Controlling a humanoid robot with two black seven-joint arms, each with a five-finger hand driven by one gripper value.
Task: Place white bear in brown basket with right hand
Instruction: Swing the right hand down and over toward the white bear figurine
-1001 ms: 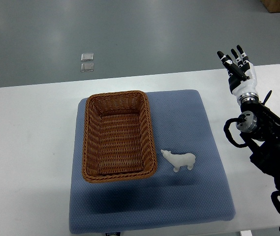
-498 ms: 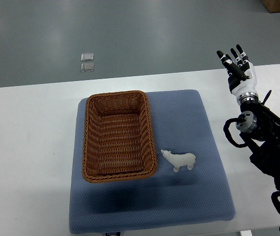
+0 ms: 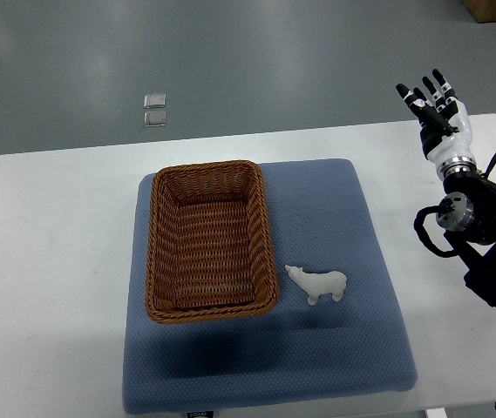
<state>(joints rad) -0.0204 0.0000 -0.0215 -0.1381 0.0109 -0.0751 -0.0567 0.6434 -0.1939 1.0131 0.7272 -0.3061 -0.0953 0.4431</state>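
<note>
White bear (image 3: 318,284) at basket's (image 3: 209,241) 4 o'clock: likely light, rigid (maybe slippery); grasp across body. Right hand (image 3: 440,115) spread, empty.

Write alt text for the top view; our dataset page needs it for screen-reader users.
A white bear lies on a blue mat just right of an empty brown basket. The robot's right hand, fingers spread and holding nothing, hovers at the table's far right corner.

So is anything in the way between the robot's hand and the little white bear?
Nothing visible. The right hand is open above the table's far right corner, and only bare blue mat and table lie between it and the white bear.
</note>
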